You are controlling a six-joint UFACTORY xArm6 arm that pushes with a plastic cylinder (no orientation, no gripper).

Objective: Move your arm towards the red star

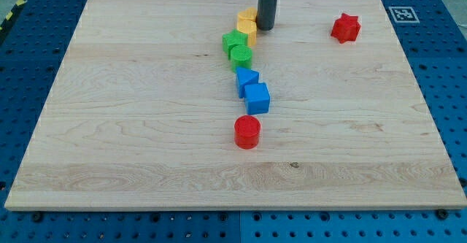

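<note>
The red star lies near the view's top right of the wooden board. My tip rests on the board at the top centre, just right of the yellow blocks and well to the left of the red star. Below the yellow blocks run a green star, a green cylinder, a blue triangle-like block, a blue cube and a red cylinder.
The board lies on a blue perforated table. A fiducial marker sits just off the board's top right corner.
</note>
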